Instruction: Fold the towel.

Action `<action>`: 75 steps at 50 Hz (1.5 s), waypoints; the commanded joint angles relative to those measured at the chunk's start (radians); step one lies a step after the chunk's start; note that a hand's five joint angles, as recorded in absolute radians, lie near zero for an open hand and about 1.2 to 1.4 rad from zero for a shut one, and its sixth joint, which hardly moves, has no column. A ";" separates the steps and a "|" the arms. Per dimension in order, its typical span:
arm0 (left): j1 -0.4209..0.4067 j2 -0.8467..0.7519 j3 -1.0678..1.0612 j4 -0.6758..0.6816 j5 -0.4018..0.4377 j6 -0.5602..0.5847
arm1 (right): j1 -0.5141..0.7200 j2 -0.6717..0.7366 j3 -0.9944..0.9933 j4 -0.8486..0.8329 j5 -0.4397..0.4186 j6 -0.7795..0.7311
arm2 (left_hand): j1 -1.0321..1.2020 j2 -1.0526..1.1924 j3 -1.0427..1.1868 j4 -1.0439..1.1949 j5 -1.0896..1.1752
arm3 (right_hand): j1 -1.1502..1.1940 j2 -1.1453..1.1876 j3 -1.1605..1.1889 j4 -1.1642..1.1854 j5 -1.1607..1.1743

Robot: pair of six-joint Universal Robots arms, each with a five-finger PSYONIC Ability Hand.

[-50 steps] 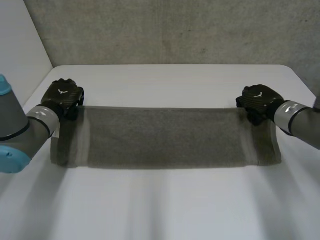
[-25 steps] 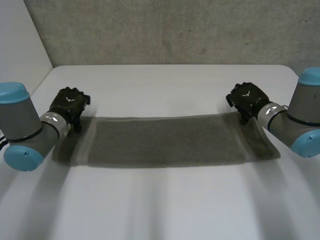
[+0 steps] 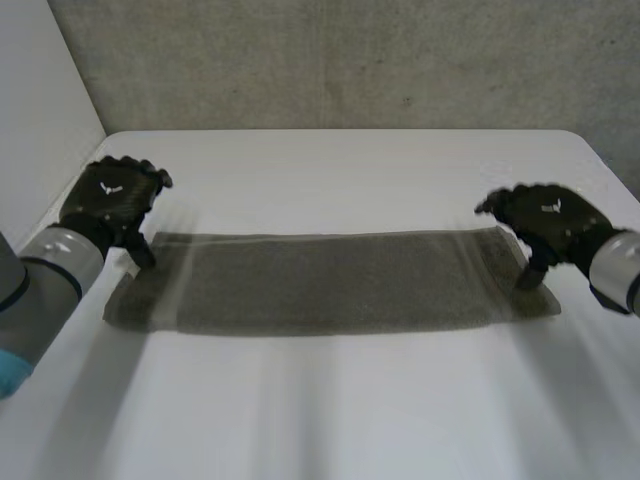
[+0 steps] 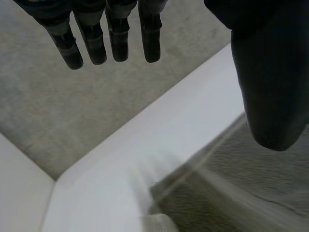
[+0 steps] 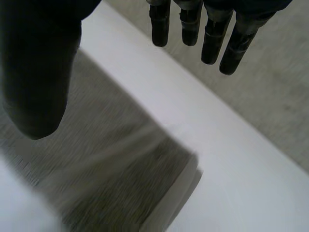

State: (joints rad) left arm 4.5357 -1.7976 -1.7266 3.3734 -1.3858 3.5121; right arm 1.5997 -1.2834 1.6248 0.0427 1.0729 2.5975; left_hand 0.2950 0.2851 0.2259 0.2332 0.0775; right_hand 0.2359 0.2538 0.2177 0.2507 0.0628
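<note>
- White table [image 3: 330, 420] lies bare on the near side of the towel.
- Across the middle of the table the towel [image 3: 330, 285], dark grey-brown, is spread flat as one long strip, its long edges running from side to side. A paler stripe crosses it near each short end.
- At the towel's left end, by the far corner, is the left hand [image 3: 110, 200]. In its wrist view the fingers [image 4: 91, 43] hang straight and a little spread, out beyond the towel's far edge. The thumb [image 4: 270, 72] stands well apart from them, over the cloth. The hand is loose and grips nothing; whether the thumb tip touches the towel cannot be told.
- At the towel's right end, also toward the far corner, is the right hand [image 3: 550, 218]. Its fingers [image 5: 212, 38] point straight out past the towel's far edge and its thumb [image 5: 38, 72] is over the cloth, apart from them. It too is loose, with nothing in its grasp.
- Beyond the towel there is more bare table.
- Behind that rises a rough grey concrete wall [image 3: 350, 60], with a plain white panel [image 3: 40, 100] beyond the towel's left end.
</note>
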 commanded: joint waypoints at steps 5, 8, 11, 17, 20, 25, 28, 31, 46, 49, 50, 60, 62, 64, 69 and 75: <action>-0.017 0.017 -0.065 0.010 0.022 -0.036 | -0.112 0.082 0.116 -0.053 -0.019 -0.152 | -0.037 -0.028 -0.051 -0.059 0.006 | -0.061 -0.079 -0.043 -0.076 -0.063; -0.018 0.017 -0.067 0.017 0.022 -0.036 | -0.122 0.127 0.116 -0.086 -0.025 -0.162 | -0.037 -0.028 -0.051 -0.059 0.006 | 0.049 0.031 -0.043 -0.076 0.047; -0.020 0.017 -0.067 0.020 0.021 -0.038 | -0.125 0.160 0.110 -0.107 -0.027 -0.163 | -0.037 -0.028 -0.051 -0.059 0.006 | 0.142 0.124 -0.043 -0.076 0.141; -0.020 0.021 -0.070 0.020 0.021 -0.038 | -0.116 0.220 0.090 -0.147 -0.021 -0.166 | -0.037 -0.028 -0.051 -0.059 0.006 | 0.392 0.374 -0.043 -0.076 0.390; -0.020 0.023 -0.074 0.020 0.021 -0.038 | -0.115 0.236 0.076 -0.155 -0.019 -0.174 | -0.037 -0.028 -0.051 -0.059 0.006 | 0.865 0.847 -0.043 -0.076 0.864; -0.020 0.030 -0.077 0.020 0.021 -0.038 | -0.116 0.239 0.069 -0.158 -0.016 -0.185 | -0.037 -0.028 -0.051 -0.059 0.006 | 1.160 1.142 -0.043 -0.076 1.159; -0.020 0.032 -0.077 0.020 0.021 -0.038 | -0.133 0.234 0.067 -0.158 -0.014 -0.186 | -0.037 -0.028 -0.051 -0.059 0.006 | 1.160 1.142 -0.043 -0.076 1.159; -0.017 0.040 -0.079 0.020 0.021 -0.038 | -0.202 0.219 0.064 -0.158 -0.014 -0.189 | -0.037 -0.028 -0.051 -0.059 0.006 | 1.160 1.142 -0.043 -0.076 1.159; -0.015 0.055 -0.085 0.020 0.021 -0.038 | -0.416 0.098 -0.126 -0.064 -0.021 -0.257 | -0.037 -0.028 -0.051 -0.059 0.006 | 1.160 1.142 -0.043 -0.076 1.159; -0.018 0.055 -0.085 0.020 0.021 -0.038 | -0.359 0.044 -0.172 -0.026 0.002 -0.237 | -0.037 -0.028 -0.051 -0.059 0.006 | 1.160 1.142 -0.043 -0.076 1.159; -0.018 0.055 -0.085 0.020 0.021 -0.038 | -0.295 0.015 -0.189 -0.023 0.024 -0.203 | -0.037 -0.028 -0.051 -0.059 0.006 | 1.160 1.142 -0.043 -0.076 1.159; -0.020 0.058 -0.085 0.020 0.014 -0.038 | 0.240 0.027 -0.292 -0.040 0.217 -0.117 | -0.037 -0.028 -0.051 -0.059 0.006 | 1.160 1.142 -0.043 -0.076 1.159; -0.020 0.058 -0.085 0.020 0.013 -0.038 | 0.329 0.062 -0.308 -0.046 0.246 -0.122 | -0.037 -0.028 -0.051 -0.059 0.006 | 1.160 1.142 -0.043 -0.076 1.159; -0.020 0.058 -0.085 0.020 0.013 -0.038 | 0.410 0.102 -0.327 -0.052 0.269 -0.128 | -0.037 -0.028 -0.051 -0.059 0.006 | 1.160 1.142 -0.043 -0.076 1.159; -0.024 0.058 -0.087 0.020 0.011 -0.039 | 0.662 0.289 -0.385 -0.084 0.305 -0.145 | -0.037 -0.028 -0.051 -0.059 0.006 | 1.160 1.142 -0.043 -0.076 1.159; -0.041 0.057 -0.085 0.020 0.010 -0.039 | 0.764 0.430 -0.422 -0.096 0.328 -0.185 | -0.040 -0.030 -0.051 -0.059 0.003 | 1.160 1.142 -0.043 -0.076 1.159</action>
State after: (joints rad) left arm 4.5068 -1.7397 -1.8126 3.3931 -1.3754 3.4732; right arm 2.2594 -1.0008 1.2395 -0.0390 1.3819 2.4509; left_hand 0.2950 0.2851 0.2259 0.2332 0.0777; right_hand 1.3089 1.3034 0.2177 0.2507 1.1594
